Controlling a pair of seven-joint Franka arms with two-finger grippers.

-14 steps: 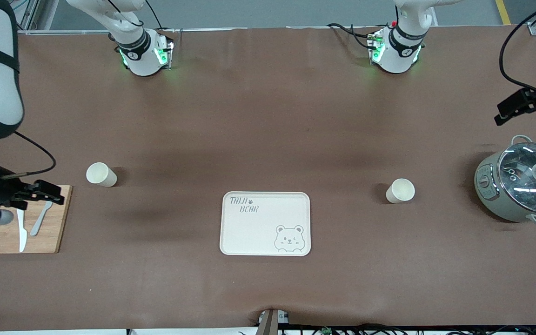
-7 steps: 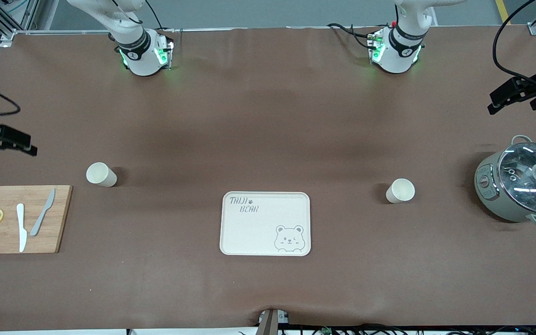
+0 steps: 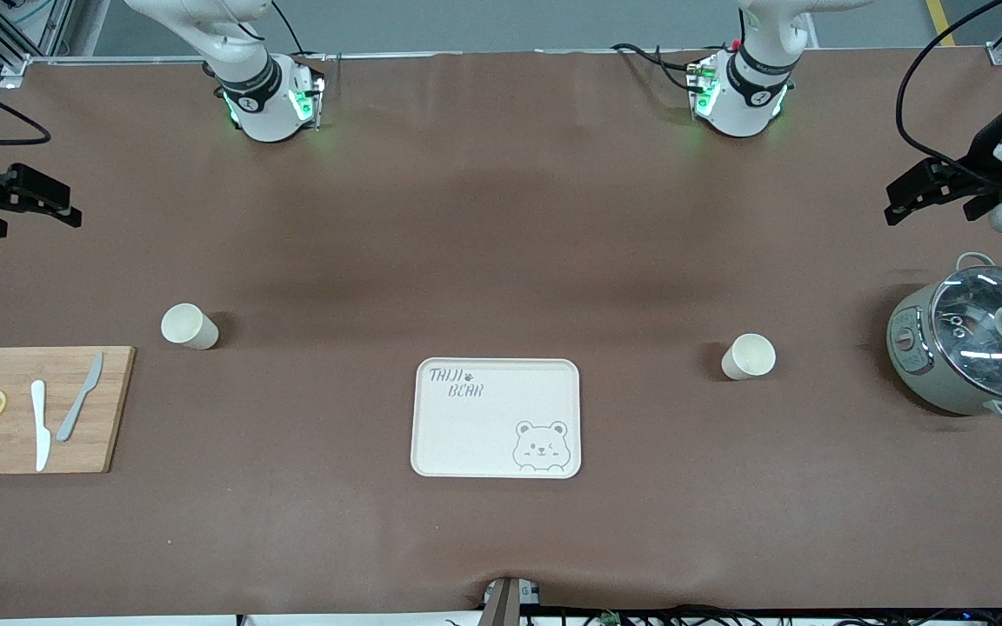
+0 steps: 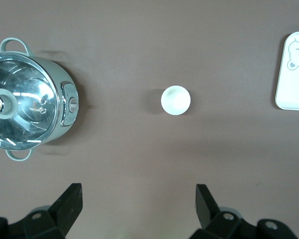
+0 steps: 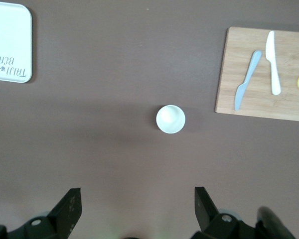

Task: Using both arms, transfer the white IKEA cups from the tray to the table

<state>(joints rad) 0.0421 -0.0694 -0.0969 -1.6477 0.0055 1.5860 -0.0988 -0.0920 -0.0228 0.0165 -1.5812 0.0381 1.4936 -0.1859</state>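
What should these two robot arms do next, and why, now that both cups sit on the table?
Probably nothing but pull back and rest. The tray is bare, and both white cups stand upright on the table, one toward each arm's end. The left hand and right hand hang open and empty, up over the table's ends, so the job looks done.

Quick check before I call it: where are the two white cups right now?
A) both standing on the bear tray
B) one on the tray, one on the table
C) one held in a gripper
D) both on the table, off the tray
D: one cup stands on the table toward the right arm's end, the other cup toward the left arm's end, and the tray between them holds nothing.
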